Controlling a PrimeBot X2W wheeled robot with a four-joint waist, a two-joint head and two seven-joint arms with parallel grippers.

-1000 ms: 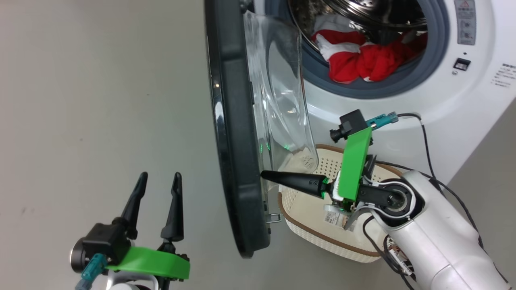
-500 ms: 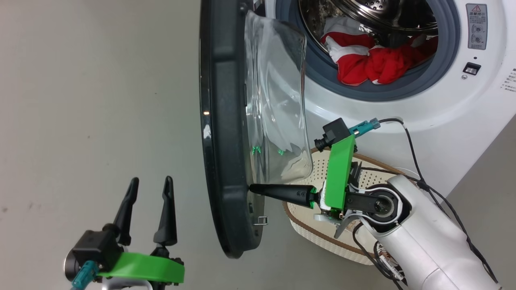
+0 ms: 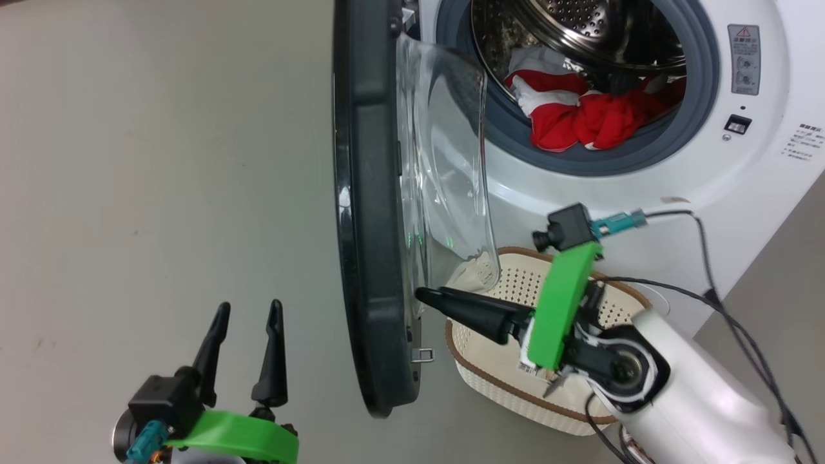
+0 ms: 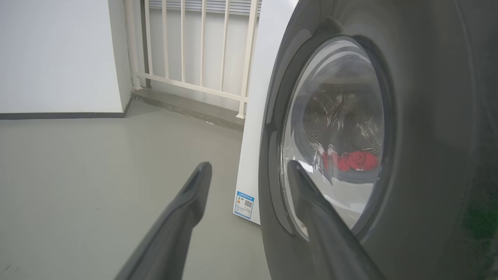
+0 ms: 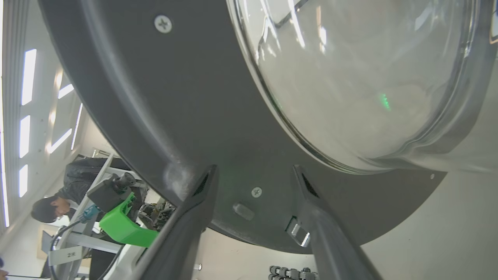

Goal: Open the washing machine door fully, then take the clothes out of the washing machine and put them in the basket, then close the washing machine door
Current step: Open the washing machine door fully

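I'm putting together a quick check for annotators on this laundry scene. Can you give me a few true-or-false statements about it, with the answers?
1. The clothes lie inside the drum of the washing machine. True.
2. The washing machine door is shut. False: it stands open.
3. The left gripper holds a garment. False: it is open and empty, on the door's outer side.
4. The right gripper points at the door's inner face. True.
5. The basket sits on top of the machine. False: it stands on the floor in front of the machine.
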